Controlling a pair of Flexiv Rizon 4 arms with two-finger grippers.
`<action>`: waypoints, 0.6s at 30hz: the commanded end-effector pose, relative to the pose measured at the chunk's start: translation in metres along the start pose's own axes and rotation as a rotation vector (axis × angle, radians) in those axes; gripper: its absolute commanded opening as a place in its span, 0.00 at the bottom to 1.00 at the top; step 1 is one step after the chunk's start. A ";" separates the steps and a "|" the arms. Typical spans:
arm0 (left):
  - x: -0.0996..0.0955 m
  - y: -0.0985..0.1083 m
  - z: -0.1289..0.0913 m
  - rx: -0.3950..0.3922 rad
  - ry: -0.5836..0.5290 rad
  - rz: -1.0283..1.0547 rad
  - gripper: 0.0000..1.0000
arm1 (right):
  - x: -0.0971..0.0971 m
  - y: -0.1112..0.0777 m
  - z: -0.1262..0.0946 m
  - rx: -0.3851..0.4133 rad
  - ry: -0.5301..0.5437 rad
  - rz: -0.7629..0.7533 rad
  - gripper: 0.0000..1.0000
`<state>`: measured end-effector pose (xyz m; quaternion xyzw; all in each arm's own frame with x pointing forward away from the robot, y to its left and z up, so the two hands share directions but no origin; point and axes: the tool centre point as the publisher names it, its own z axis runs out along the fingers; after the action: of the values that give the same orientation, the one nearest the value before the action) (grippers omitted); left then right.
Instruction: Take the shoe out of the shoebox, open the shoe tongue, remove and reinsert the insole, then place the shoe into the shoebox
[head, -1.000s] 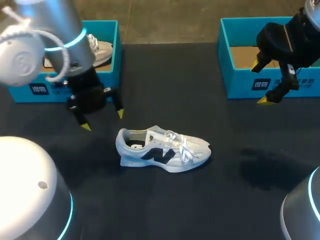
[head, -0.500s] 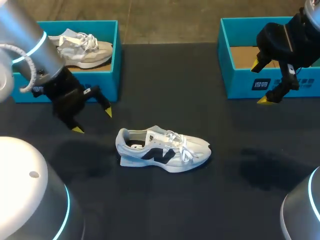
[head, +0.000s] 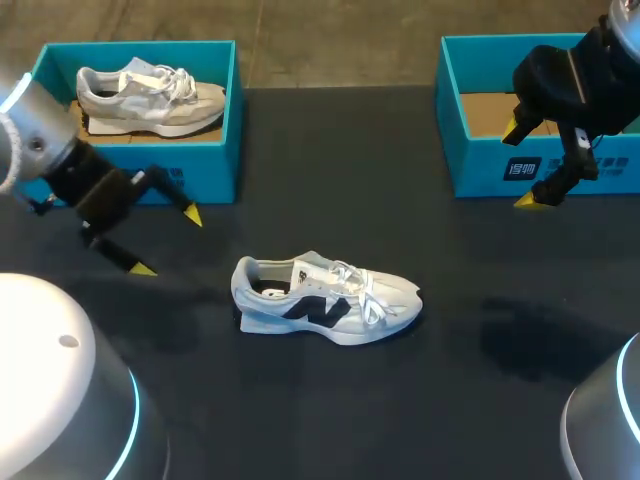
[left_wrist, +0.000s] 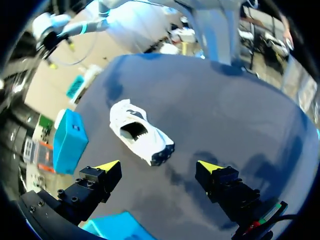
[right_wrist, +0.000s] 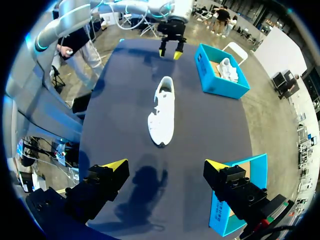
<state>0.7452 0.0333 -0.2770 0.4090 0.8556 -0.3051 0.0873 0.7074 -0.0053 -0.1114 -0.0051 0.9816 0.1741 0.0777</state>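
The black table (head: 330, 170) fills most of the head view. The right shoebox (head: 480, 165) sits at the upper right and the left shoebox (head: 228, 130) at the upper left, the left one holding a second shoe (head: 150, 98). The shoe (head: 325, 298) stands on its sole just below the centre, heel toward the left. That is probably so either arm can reach its tongue and insole.

The left gripper (head: 167, 242) hangs at the left, below the left shoebox. Its fingers are spread wide with nothing between them. The right gripper (head: 520, 168) hovers over the front wall of the right shoebox, also released and empty.

The right gripper covers part of that box's floor, and the frame edge cuts the box off. The shoe's opening is dark, but the insole and the tongue's position can be made out.
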 end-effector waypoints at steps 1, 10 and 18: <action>0.009 0.015 0.003 0.147 -0.086 -0.159 1.00 | -0.002 0.002 0.001 0.003 0.005 0.001 1.00; 0.021 0.031 0.021 0.261 -0.135 -0.295 1.00 | -0.002 0.002 0.001 0.003 0.005 0.001 1.00; 0.019 0.027 0.021 0.306 -0.102 -0.429 1.00 | -0.002 0.002 0.001 0.003 0.005 0.001 1.00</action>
<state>0.7455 0.0462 -0.3154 0.2112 0.8621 -0.4604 0.0138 0.7074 -0.0053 -0.1114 -0.0051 0.9816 0.1741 0.0777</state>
